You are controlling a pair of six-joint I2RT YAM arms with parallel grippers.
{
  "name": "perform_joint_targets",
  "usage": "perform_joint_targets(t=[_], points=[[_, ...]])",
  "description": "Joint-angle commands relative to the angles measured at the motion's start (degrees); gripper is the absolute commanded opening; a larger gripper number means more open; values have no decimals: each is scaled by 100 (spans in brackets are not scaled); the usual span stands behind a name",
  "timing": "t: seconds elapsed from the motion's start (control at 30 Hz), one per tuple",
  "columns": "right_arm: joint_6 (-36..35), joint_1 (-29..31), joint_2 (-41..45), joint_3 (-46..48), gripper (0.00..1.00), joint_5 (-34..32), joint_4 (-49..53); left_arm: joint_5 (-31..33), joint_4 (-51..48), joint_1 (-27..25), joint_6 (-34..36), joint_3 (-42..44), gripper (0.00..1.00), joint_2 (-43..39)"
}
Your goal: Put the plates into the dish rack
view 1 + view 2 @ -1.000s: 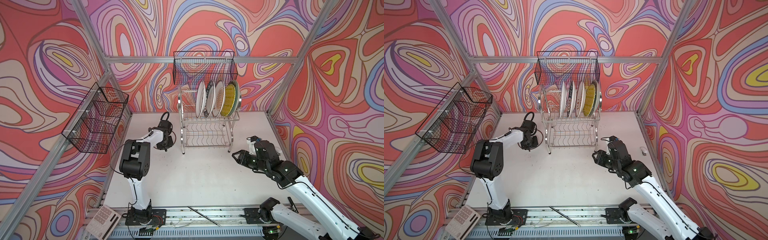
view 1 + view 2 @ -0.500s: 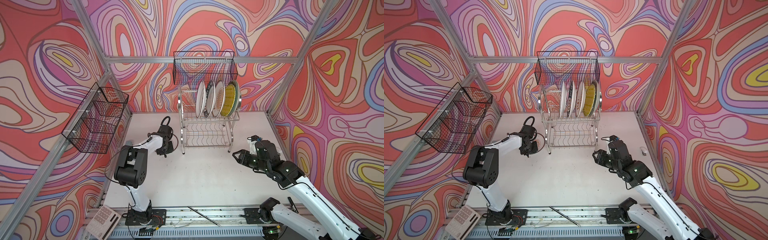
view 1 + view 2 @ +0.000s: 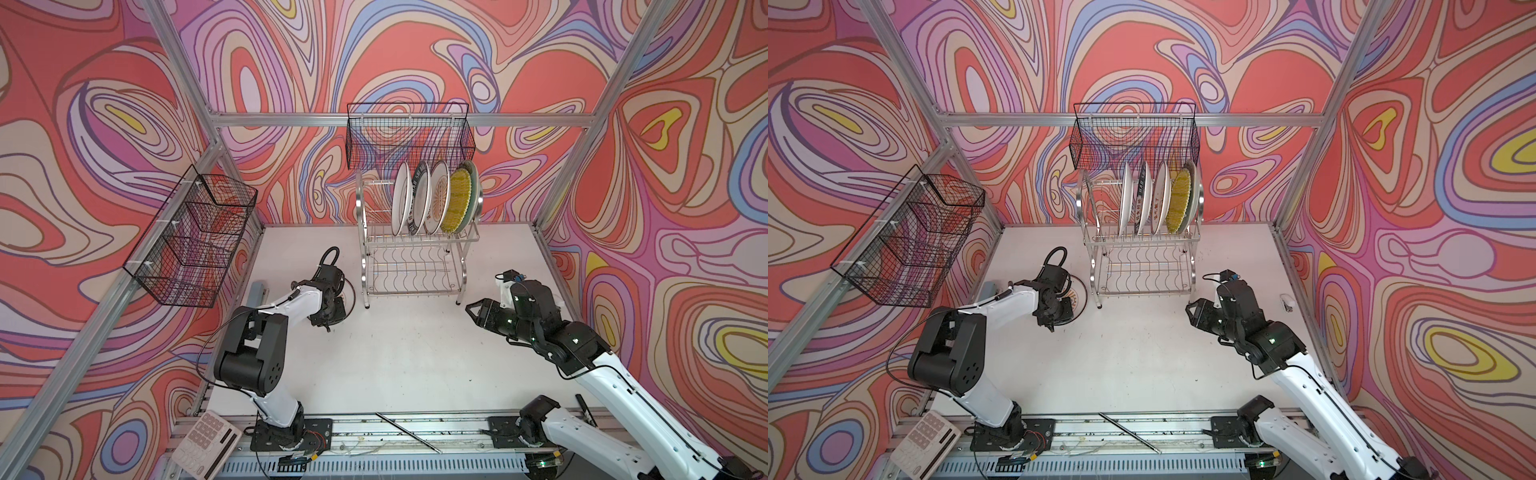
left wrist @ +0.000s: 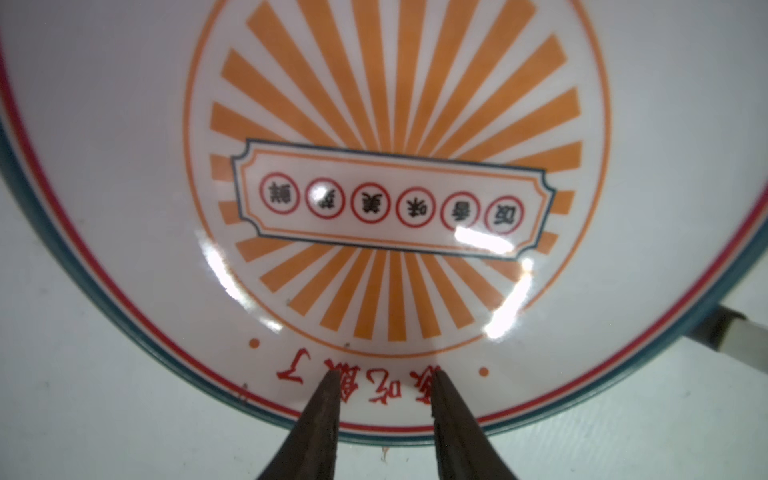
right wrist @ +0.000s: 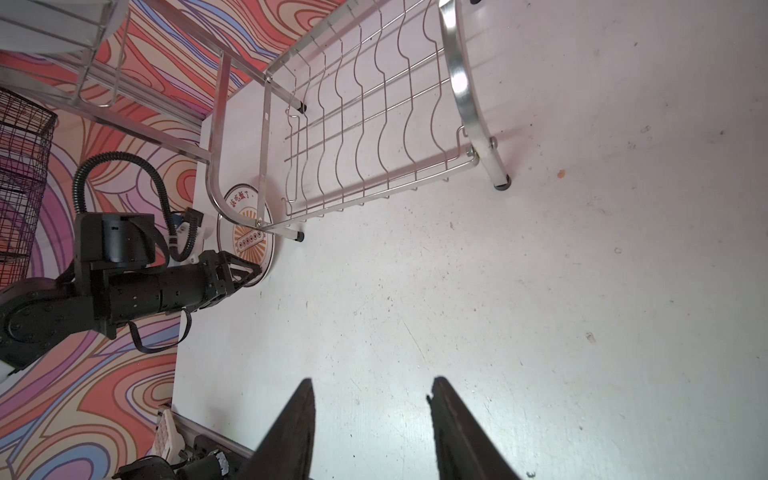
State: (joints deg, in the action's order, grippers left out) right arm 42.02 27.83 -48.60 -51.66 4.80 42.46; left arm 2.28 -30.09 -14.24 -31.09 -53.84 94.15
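Note:
An orange-sunburst plate [image 4: 395,187] lies flat on the white table, just left of the dish rack [image 3: 415,266]; in a top view only its right edge [image 3: 1079,297] shows past the arm. My left gripper [image 4: 384,376] is down at the plate's near rim, part open, fingertips at the red lettering. Several plates stand in the rack's upper tier: white [image 3: 401,199], dark-green rimmed [image 3: 419,195], orange-sunburst [image 3: 438,197], yellow [image 3: 457,199] and a pale one behind. My right gripper [image 5: 370,384] is open over bare table, right of the rack [image 5: 374,124], holding nothing.
A black mesh basket [image 3: 195,237] hangs on the left wall and another [image 3: 409,133] on the back wall above the rack. A keypad [image 3: 205,440] and a thin metal rod [image 3: 407,428] lie by the front rail. A small white object [image 3: 1286,301] sits near the right wall.
My left arm has swung its elbow forward and brought the gripper a little nearer the front, down over the plate. The right arm has not moved.

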Motion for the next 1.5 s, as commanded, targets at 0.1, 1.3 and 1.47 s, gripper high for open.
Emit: perform_joint_targets(t=[0.1,1.3,1.47], points=[[-62,20,17,-144,46,-83,-3,-110,-212,-138,-287,405,39,-595],[1888,781,612,2390,44,129,-2971,-167,137,533,195,-806,48,187],[2184,1721,-57,2569,44,-457,-3502,-115,-29,657,396,-1698,48,880]])
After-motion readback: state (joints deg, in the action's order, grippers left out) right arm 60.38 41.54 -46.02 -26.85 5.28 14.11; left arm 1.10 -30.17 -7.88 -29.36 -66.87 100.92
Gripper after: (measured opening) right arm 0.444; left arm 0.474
